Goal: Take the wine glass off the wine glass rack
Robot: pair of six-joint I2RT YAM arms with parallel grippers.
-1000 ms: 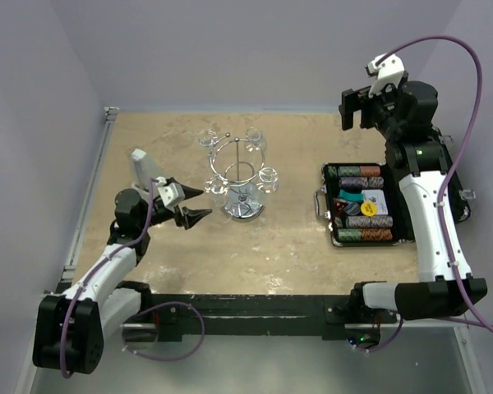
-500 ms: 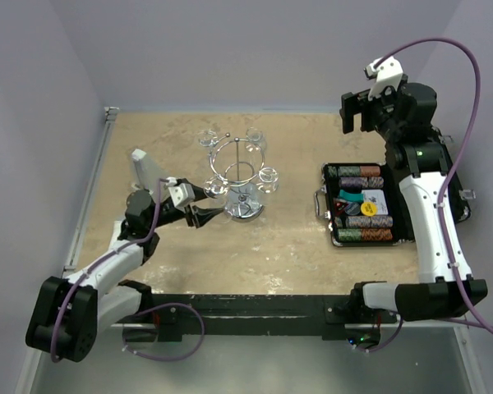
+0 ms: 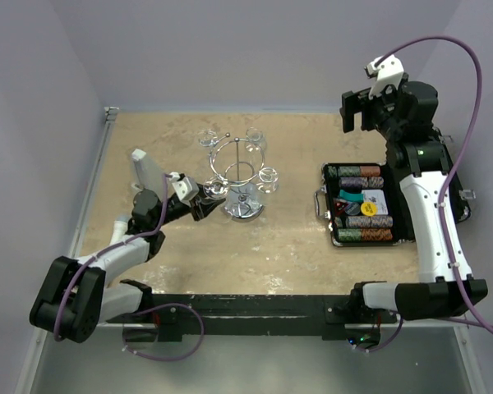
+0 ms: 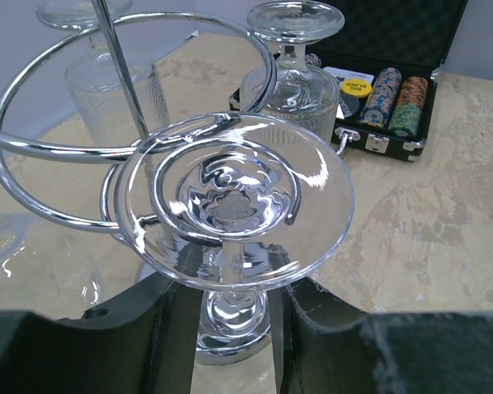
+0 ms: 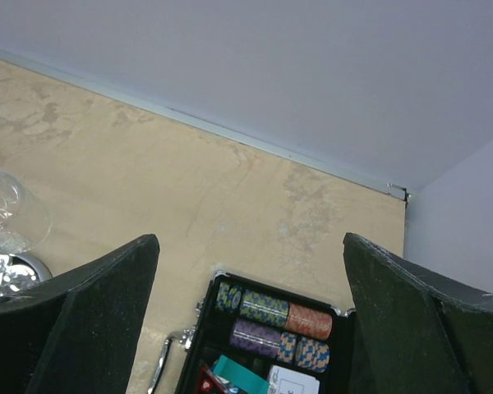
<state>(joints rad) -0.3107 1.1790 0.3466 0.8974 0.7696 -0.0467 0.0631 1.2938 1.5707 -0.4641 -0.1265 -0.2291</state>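
Observation:
The chrome wine glass rack (image 3: 245, 207) stands mid-table with several clear glasses hanging upside down from its ring (image 4: 33, 148). My left gripper (image 3: 204, 205) is at the rack's near-left side. In the left wrist view its open jaws (image 4: 228, 287) stand either side of the stem of one hanging wine glass (image 4: 234, 197), whose round foot rests on a hook just above the fingers (image 4: 164, 328). A small gap shows on each side of the stem. My right gripper (image 3: 357, 111) is open and empty, held high at the back right; its fingers (image 5: 90, 304) frame the wrist view.
An open black case of poker chips (image 3: 361, 205) lies right of the rack; it also shows in the right wrist view (image 5: 271, 328). Other glasses hang at the rack's far left (image 3: 207, 139), far right (image 3: 255, 139) and right (image 3: 269, 176). A pale upright object (image 3: 141, 168) stands at the left.
My left gripper has moved right and forward to the rack, bringing its open jaws around the near-left glass's stem. The right arm has not moved.

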